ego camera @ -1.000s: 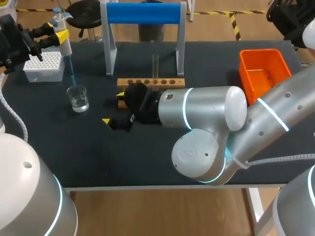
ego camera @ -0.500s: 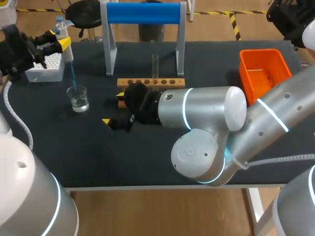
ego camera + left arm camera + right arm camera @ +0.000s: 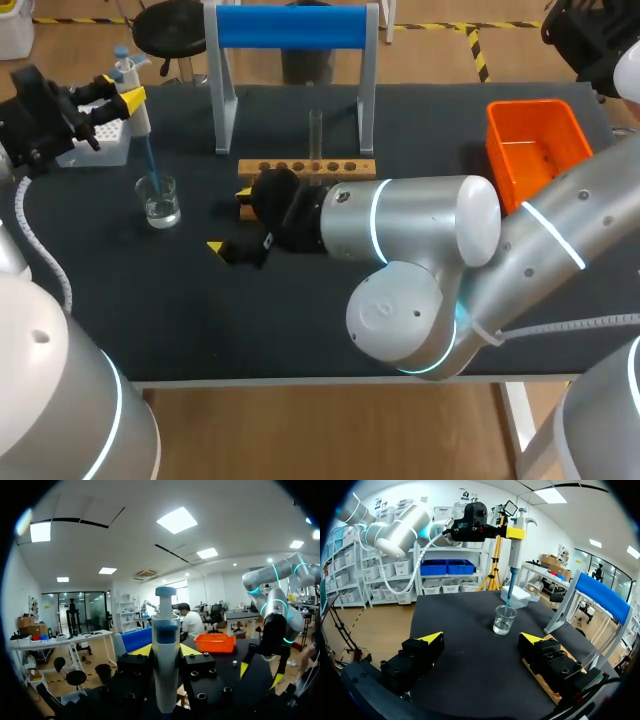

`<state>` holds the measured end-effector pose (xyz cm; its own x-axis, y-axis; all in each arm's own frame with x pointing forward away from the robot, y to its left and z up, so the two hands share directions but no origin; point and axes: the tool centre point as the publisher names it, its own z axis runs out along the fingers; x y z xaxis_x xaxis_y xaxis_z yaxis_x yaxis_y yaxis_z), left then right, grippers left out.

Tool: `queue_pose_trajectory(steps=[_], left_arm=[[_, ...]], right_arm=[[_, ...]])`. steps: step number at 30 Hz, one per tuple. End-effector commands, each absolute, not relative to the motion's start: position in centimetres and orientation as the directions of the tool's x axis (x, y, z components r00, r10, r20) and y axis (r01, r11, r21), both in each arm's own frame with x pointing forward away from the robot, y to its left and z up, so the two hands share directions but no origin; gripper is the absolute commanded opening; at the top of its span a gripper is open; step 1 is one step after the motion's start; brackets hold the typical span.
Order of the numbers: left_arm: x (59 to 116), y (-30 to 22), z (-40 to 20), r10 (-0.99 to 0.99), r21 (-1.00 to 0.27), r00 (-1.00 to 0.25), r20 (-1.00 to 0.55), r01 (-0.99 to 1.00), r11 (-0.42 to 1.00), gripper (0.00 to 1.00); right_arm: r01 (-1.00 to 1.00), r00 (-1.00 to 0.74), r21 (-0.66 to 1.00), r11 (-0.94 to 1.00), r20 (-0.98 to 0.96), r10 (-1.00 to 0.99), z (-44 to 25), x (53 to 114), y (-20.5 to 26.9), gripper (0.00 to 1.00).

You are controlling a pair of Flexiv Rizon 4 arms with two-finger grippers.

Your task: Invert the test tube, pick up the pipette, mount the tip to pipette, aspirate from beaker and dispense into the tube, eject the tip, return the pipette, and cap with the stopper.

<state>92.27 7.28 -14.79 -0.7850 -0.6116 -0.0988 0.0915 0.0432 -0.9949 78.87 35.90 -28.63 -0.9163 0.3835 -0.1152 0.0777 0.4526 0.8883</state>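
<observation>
Holding at the far left: the left gripper (image 3: 118, 92) is clamping the pipette (image 3: 135, 103) between its two yellow-tipped fingers, one on each side of the body, and is keeping it upright.
Pipette end: the blue tip (image 3: 150, 166) is pointing down and dipping into the beaker (image 3: 159, 200).
Behind the pipette: a white tip box (image 3: 96, 146) is sitting near the table's (image 3: 180, 320) back left corner.
Beaker: it is standing upright on the table with clear liquid in it, apart from the tip box.
Back middle: a blue-topped stand (image 3: 290, 27) is standing behind the wooden rack (image 3: 308, 168).
Test tube (image 3: 315, 133): it is standing upright in one of the rack's holes.
Right arm: it is reaching in from the right, past the middle, with the right gripper (image 3: 232, 220) hanging low in front of the rack's left end.
Right fingers: they are spread wide with nothing between them; one is sitting over the end of the rack.
Far right: an orange bin (image 3: 535, 145) is sitting near the table's right edge.
</observation>
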Motion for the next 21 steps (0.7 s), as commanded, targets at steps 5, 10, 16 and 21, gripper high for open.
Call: queue_pose_trajectory(steps=[5, 10, 16, 21], left_arm=[[93.1, 7.3, -15.7, -0.607, -0.996, -0.79, -0.084, 0.079, 0.035, 0.0], [93.3, 7.4, -16.3, -0.608, -0.997, -0.791, -0.069, 0.065, 0.03, 0.0], [93.5, 8.0, -17.0, -0.617, -0.998, -0.785, -0.059, 0.055, 0.025, 0.0], [93.8, 8.2, -17.5, -0.62, -0.999, -0.783, -0.052, 0.048, 0.022, 0.0]], right_arm=[[0.08, -0.915, 0.886, 0.457, -0.117, 0.386, -28.5, 78.7, 35.9, 1.0], [0.08, -0.915, 0.886, 0.457, -0.117, 0.386, -28.5, 78.7, 35.9, 1.0], [0.08, -0.915, 0.886, 0.457, -0.117, 0.386, -28.5, 78.7, 35.9, 1.0], [0.08, -0.915, 0.886, 0.457, -0.117, 0.386, -28.5, 78.7, 35.9, 1.0]])
